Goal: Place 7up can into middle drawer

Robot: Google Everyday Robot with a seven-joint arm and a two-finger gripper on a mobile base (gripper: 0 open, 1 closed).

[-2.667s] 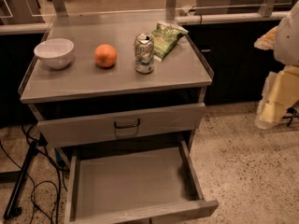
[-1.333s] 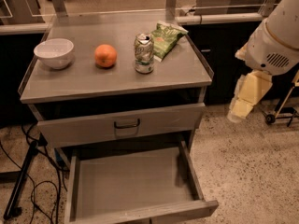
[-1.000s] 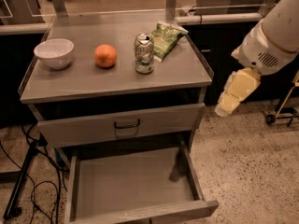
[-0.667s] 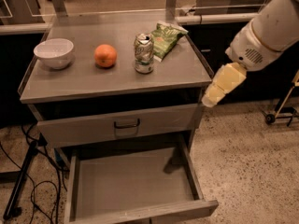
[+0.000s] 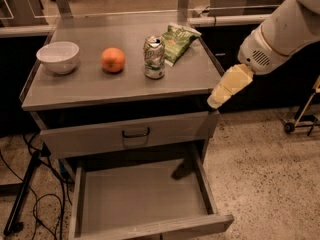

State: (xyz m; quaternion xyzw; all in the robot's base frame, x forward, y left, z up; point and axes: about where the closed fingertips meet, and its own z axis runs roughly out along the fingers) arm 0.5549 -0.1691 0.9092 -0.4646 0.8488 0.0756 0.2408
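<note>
The 7up can, silver and green, stands upright on the grey cabinet top between an orange fruit and a green snack bag. The middle drawer is pulled out below, its grey floor bare. My gripper hangs at the end of the white arm beside the cabinet top's front right corner, to the right of and below the can, holding nothing that I can see.
A white bowl and an orange fruit sit left of the can. A green snack bag lies just behind it to the right. A shut drawer front with a black handle is above the open drawer. Cables lie on the floor at left.
My arm has swung in from the right edge of view leftward, bringing the gripper to the cabinet's front right corner. The can and the other objects have not moved.
</note>
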